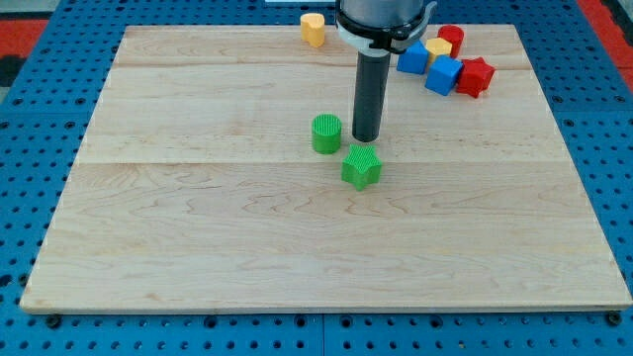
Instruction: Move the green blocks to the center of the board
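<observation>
A green cylinder (326, 133) stands near the middle of the wooden board (198, 227). A green star-shaped block (362, 166) lies just to its lower right. My tip (366, 137) rests on the board right of the cylinder and just above the star block, close to both. The rod rises straight up to the arm's end at the view's top.
A yellow block (313, 29) sits at the board's top edge left of the arm. A cluster at the top right holds a blue block (413, 58), a second blue cube (444, 75), a yellow block (438, 46), a red cylinder (451, 38) and a red star block (475, 76).
</observation>
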### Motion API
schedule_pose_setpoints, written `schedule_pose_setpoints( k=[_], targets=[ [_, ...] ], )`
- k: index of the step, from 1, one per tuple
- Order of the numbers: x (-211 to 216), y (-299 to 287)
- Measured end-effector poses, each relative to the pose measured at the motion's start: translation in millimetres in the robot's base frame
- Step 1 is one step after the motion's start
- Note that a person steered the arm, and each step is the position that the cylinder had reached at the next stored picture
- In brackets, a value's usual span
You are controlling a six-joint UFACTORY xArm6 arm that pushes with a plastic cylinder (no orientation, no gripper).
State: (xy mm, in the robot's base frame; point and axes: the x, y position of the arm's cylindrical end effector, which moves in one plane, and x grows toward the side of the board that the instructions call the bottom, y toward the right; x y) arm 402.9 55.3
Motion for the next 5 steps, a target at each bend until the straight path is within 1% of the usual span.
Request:
schedule_pose_setpoints(
  k=[4, 5],
  targets=[
    [-6.7, 6.8],
    [-13.9, 1.4]
  ],
)
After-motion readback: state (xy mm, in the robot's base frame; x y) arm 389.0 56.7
